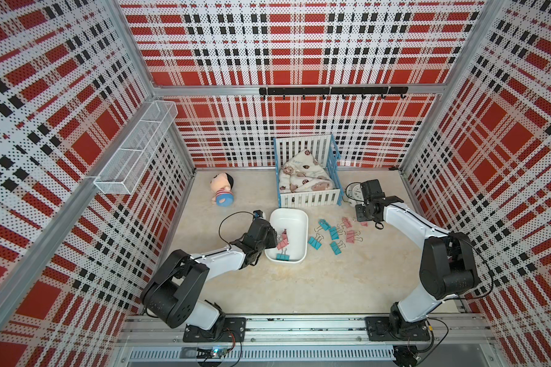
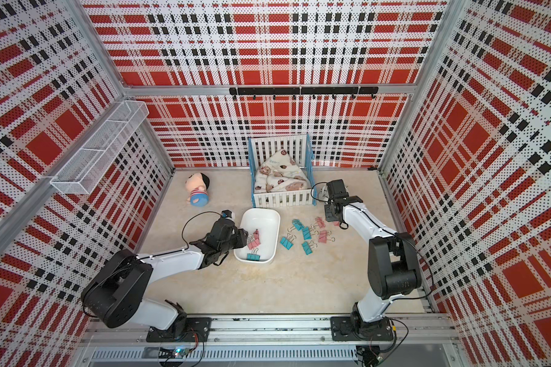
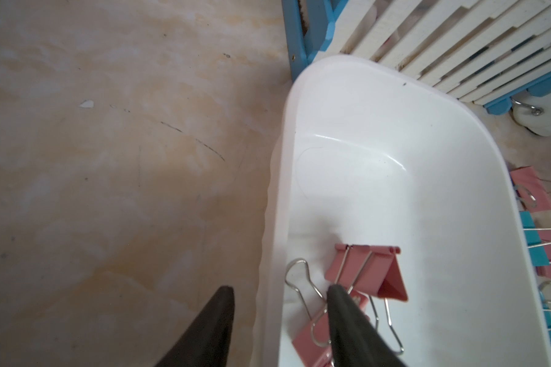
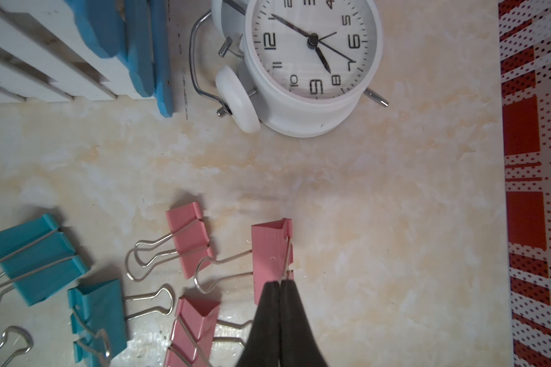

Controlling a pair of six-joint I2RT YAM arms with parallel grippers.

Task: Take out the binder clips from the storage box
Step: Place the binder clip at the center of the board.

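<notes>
Noted left gripper half open astride the left wall of the box, over two pink clips inside — right gripper clamped on a third pink clip near the clock.

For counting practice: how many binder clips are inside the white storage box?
3: two pink binder clips by the left fingers, one teal clip nearer the robot; others may hide.

a lab test cell: plaid pegboard walls, aluminium frame.
</notes>
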